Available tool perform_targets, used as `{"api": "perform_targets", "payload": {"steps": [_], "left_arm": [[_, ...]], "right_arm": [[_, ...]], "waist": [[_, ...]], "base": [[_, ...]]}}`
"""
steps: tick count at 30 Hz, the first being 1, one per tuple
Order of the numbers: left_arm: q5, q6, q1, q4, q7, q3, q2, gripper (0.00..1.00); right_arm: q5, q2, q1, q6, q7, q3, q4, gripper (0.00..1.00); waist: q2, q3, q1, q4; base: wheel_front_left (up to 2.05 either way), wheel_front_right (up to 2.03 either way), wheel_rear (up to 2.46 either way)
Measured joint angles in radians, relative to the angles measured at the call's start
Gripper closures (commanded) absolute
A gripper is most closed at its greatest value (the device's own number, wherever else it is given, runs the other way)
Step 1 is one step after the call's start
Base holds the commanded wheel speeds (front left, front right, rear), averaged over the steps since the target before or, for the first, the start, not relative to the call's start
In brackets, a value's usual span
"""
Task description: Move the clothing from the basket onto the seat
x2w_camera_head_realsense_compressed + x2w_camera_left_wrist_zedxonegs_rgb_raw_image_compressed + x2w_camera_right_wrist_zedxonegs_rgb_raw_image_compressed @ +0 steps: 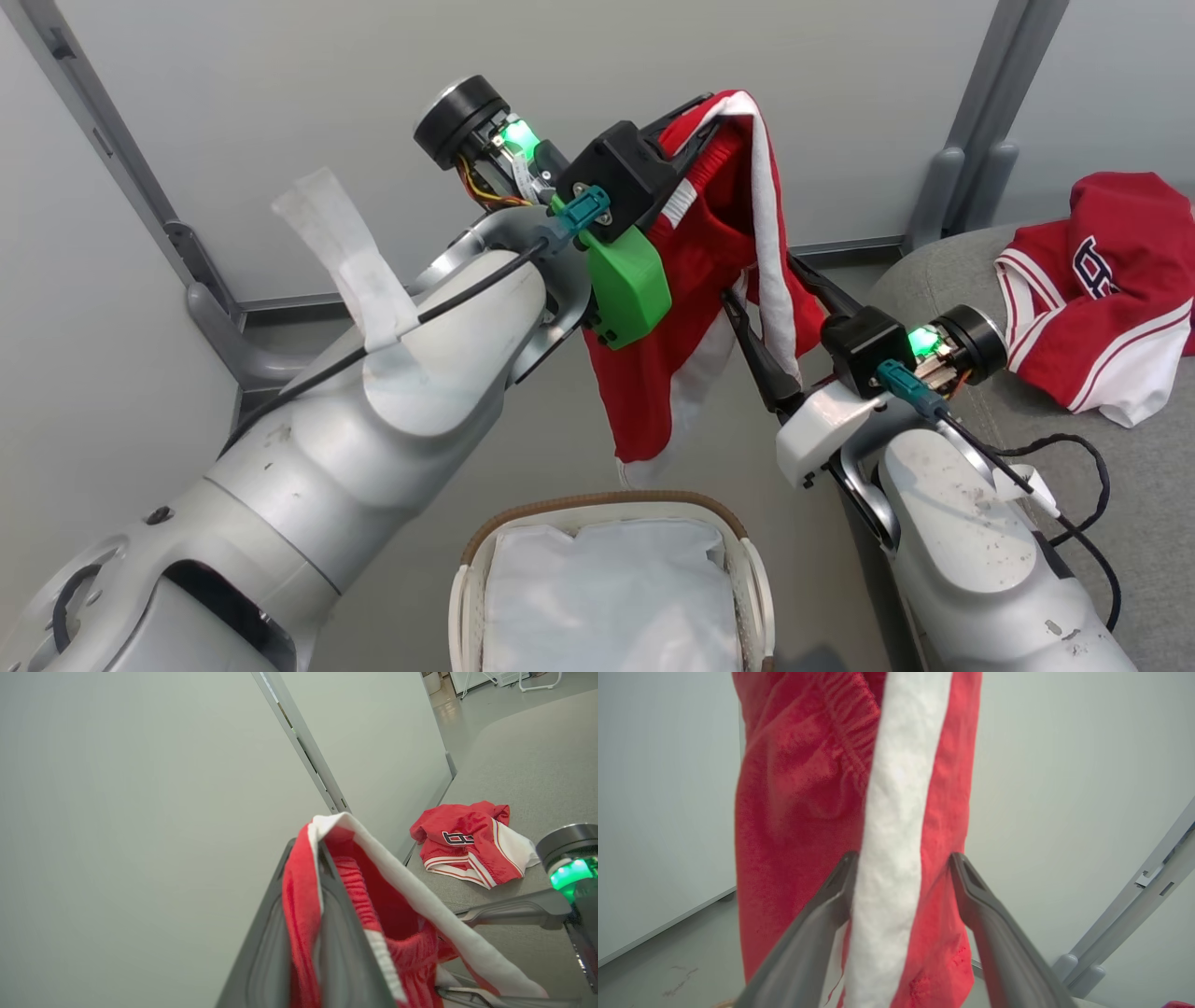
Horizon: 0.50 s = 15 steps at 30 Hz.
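Head view: left gripper (705, 112) is pinched shut on a soft red white-striped garment (681, 261), which hangs in mid-air beside the large grey fabric seat (1148, 485), near its rounded corner. A small oval white basket with a brown woven rim (597, 504) stands just beside the seat. A red logo garment (1102, 289) lies on the seat.

Left wrist view: left gripper (306, 858) clamps red cloth; logo garment (467, 844) on seat (537, 765).

Right wrist view: right gripper (901, 868) is spread wide, with the striped garment (794, 788) hanging between its fingers.
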Motion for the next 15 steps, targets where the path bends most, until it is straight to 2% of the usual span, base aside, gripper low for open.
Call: {"api": "perform_targets", "payload": {"steps": [2,3,4,6,15], "left_arm": [[-0.01,0.0,0.008,-0.011,0.001,-0.006,0.0,1.0],[-0.017,0.0,0.014,-0.018,0.001,-0.009,0.001,1.0],[-0.023,0.0,0.022,-0.023,0.001,-0.012,0.003,1.0],[-0.028,0.0,0.034,-0.032,0.001,-0.015,0.008,1.0],[-0.061,0.011,0.109,-0.061,-0.01,-0.012,0.031,1.0]], "right_arm": [[0.002,0.0,-0.016,0.0,0.0,-0.001,0.02,0.0],[0.005,0.0,-0.023,0.0,0.0,-0.001,0.029,0.25],[0.009,0.0,-0.029,0.0,0.0,-0.001,0.038,0.61],[0.011,0.0,-0.039,0.0,0.0,-0.001,0.049,1.0],[0.012,0.0,-0.049,0.0,0.0,-0.017,0.07,1.0]], "waist": [[0.0,0.001,0.0,0.005],[0.0,0.001,0.0,0.008],[0.0,0.001,0.0,0.01],[0.0,0.001,0.0,0.012],[0.0,-0.002,0.0,0.008]], "base": [[0.0,0.0,0.0],[0.0,0.0,0.0],[0.0,0.0,0.0],[0.0,0.0,0.0],[0.0,0.0,0.0]]}}
